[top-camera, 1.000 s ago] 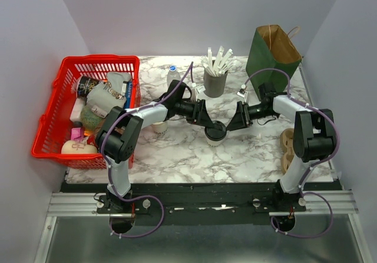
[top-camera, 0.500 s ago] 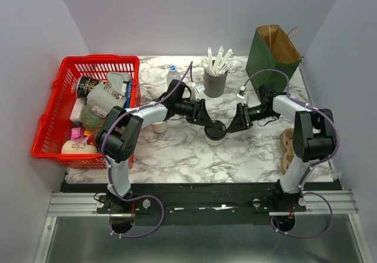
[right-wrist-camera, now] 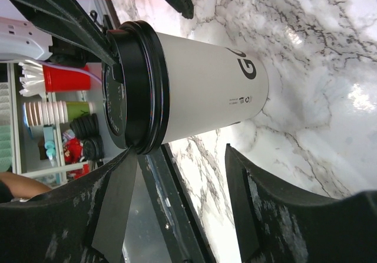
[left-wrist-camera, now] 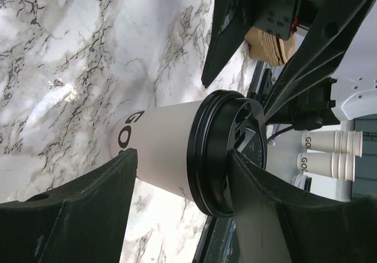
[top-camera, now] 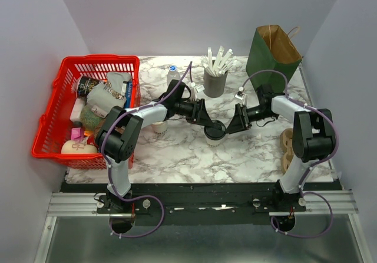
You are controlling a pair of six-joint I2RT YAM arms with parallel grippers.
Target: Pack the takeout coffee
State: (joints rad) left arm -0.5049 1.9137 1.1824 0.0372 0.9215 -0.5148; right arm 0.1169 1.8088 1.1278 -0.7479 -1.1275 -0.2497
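Takeout coffee point(top-camera: 215, 131) is standing upright mid-bench point(top-camera: 177, 151) with its black lid point(right-wrist-camera: 126, 89) on. It is sitting in the same spot as a second ago, not moving.

The change is on the right hand point(top-camera: 231, 126), which is spreading a little wider and creeping slightly left toward the cup. The left hand point(top-camera: 205, 123) isn't changing and is sitting parted on the cup's far-left side. Both hands are released. Each is turned on its side, one finger up at lid height and the other partway down the cup, with nothing clamped between.

My read: the right hand is backing off or re-setting its approach, so the cup isn't lifting and packing isn't starting yet. The green paper bag point(top-camera: 274, 53) at far right is looking like the destination.

Hard to call:
- Whether any fingertip is actually touching the cup wall or lid rim, since the wrist views are overlapping them.
- Base contact with the bench, which is reading as seated but not showing cleanly.
- The bag interior, which isn't showing.
- The cup print, which is cutting off after "GO".
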